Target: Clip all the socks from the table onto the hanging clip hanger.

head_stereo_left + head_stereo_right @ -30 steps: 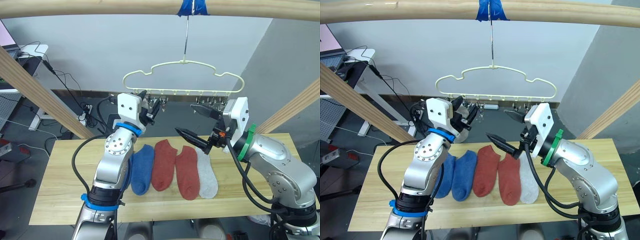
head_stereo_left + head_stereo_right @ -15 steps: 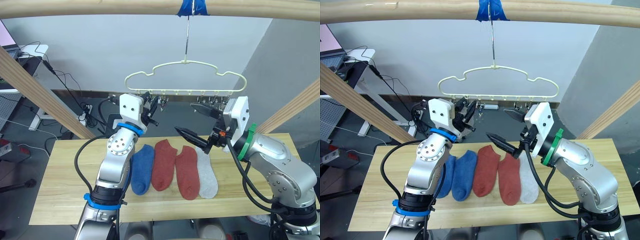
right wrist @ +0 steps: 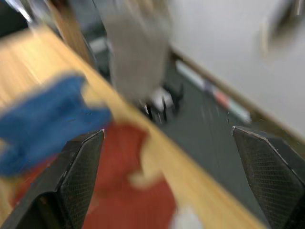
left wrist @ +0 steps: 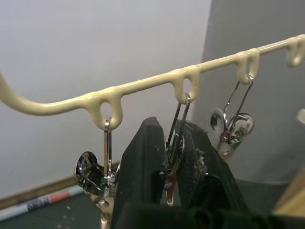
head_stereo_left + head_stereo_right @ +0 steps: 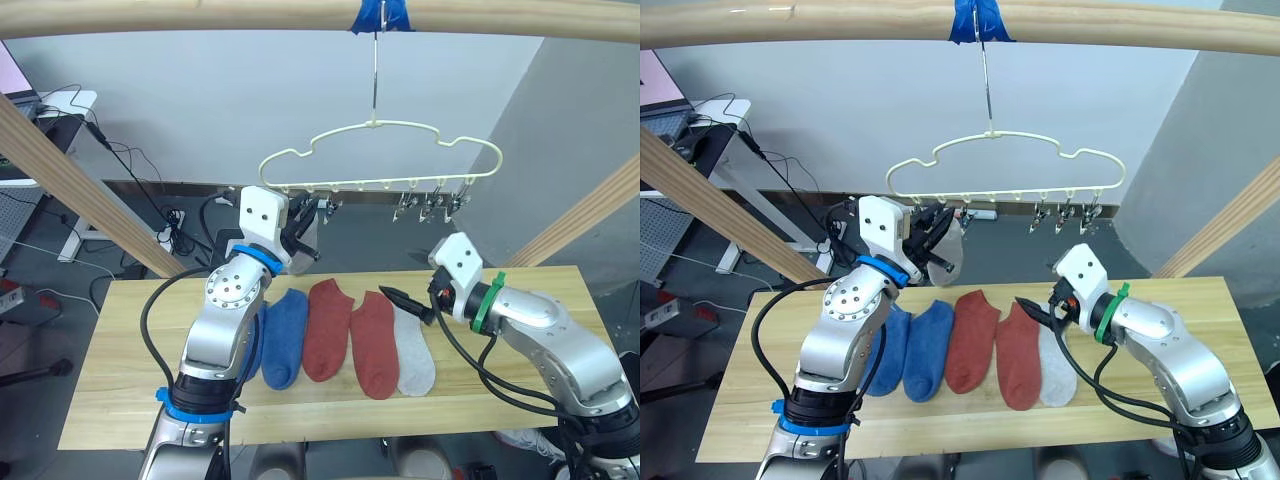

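Here the tabletop of pale wood planks carries a row of socks lying side by side: two blue socks, then two rust-red socks, then a light grey sock at the robot's right end. Above it a wooden pole crosses the frame, and the clip hanger hangs from it by its long hook, which is taped with blue tape. The hanger tilts, its right end higher, with a row of small metal clips dangling beneath. The left gripper is raised to the hanger's left end, its fingers clenched on one clip, and another light grey sock hangs by that gripper. The right gripper is on its way down, still well above the tabletop near the grey sock's cuff, with its fingers spread wide apart and holding nothing.
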Motion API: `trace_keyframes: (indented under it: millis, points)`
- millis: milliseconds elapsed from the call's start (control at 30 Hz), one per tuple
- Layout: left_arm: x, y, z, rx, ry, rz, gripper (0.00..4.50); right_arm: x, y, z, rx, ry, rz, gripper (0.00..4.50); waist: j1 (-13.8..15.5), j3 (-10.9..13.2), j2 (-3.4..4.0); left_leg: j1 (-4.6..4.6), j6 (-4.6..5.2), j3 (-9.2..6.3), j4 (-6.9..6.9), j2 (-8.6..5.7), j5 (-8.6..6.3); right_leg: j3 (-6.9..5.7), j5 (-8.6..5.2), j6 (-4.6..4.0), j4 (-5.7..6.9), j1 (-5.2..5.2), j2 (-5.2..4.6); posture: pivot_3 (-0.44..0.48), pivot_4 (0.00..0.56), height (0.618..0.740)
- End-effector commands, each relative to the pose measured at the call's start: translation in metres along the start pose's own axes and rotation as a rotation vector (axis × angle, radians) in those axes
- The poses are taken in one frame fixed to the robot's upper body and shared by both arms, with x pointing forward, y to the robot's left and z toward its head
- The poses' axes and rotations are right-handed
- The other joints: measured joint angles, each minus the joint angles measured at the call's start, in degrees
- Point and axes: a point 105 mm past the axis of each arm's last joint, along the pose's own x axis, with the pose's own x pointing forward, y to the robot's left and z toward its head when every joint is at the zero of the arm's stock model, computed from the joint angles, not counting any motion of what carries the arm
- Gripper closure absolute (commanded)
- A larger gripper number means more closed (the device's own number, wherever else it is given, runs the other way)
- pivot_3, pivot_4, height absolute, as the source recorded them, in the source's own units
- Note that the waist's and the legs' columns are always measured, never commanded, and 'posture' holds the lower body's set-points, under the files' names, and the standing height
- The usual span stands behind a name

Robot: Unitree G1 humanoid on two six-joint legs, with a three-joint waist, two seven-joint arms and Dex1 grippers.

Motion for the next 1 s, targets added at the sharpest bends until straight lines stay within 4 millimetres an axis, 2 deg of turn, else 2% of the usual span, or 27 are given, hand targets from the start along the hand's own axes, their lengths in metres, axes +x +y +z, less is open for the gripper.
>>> trace_keyframes:
  millis: [33,167,367,500,833,933,1000]
  points:
    - [-0.008,-0.001,0.006,-0.034,0.027,-0.064,4.27,0.011,-0.002,-0.027,-0.066,0.089,0.039,0.0,-0.2,0.0,0.0,0.06,0.02,0.02,0.01,0.01,0.0,0.03,0.0,0.0,0.06,0.0,0.01,-0.137,0.28,0.74]
    - [-0.011,0.002,0.006,-0.048,0.054,-0.08,4.27,0.018,-0.007,-0.058,-0.129,0.198,0.064,0.0,-0.2,0.0,-0.01,0.12,0.08,0.03,0.11,0.0,0.04,0.07,0.0,0.0,0.3,0.0,0.02,-0.128,0.283,0.74]
    - [-0.016,-0.005,0.002,-0.077,0.073,-0.081,4.27,0.025,-0.015,-0.083,-0.266,0.289,0.095,0.0,-0.2,0.0,-0.02,0.07,0.07,0.01,0.48,-0.01,0.05,0.07,0.0,0.0,0.4,0.07,0.04,-0.117,0.285,0.74]
    - [-0.017,-0.01,0.001,-0.091,0.08,-0.085,4.27,0.028,-0.015,-0.093,-0.308,0.317,0.131,0.0,0.0,0.0,-0.03,0.05,0.07,0.0,0.61,-0.02,0.04,0.07,0.0,0.0,0.42,0.1,0.04,-0.113,0.288,0.74]
    - [-0.016,-0.009,0.0,-0.092,0.088,-0.089,4.27,0.041,-0.011,-0.101,-0.26,0.321,0.177,0.0,-0.1,0.0,-0.03,0.07,0.08,-0.02,0.73,-0.01,0.04,0.07,0.05,0.02,0.44,0.18,0.05,-0.111,0.287,0.74]
    - [-0.016,-0.01,0.0,-0.092,0.088,-0.088,4.27,0.041,-0.011,-0.105,-0.264,0.327,0.183,0.65,-0.1,0.0,-0.03,0.07,0.07,-0.01,0.73,-0.01,0.04,0.08,0.05,0.02,0.43,0.18,0.05,-0.107,0.288,0.74]
    - [-0.015,-0.01,0.0,-0.092,0.089,-0.088,4.27,0.041,-0.012,-0.105,-0.274,0.325,0.181,1.3,-0.1,0.0,-0.03,0.07,0.08,-0.01,0.73,-0.01,0.04,0.08,0.05,0.02,0.43,0.18,0.05,-0.107,0.287,0.74]
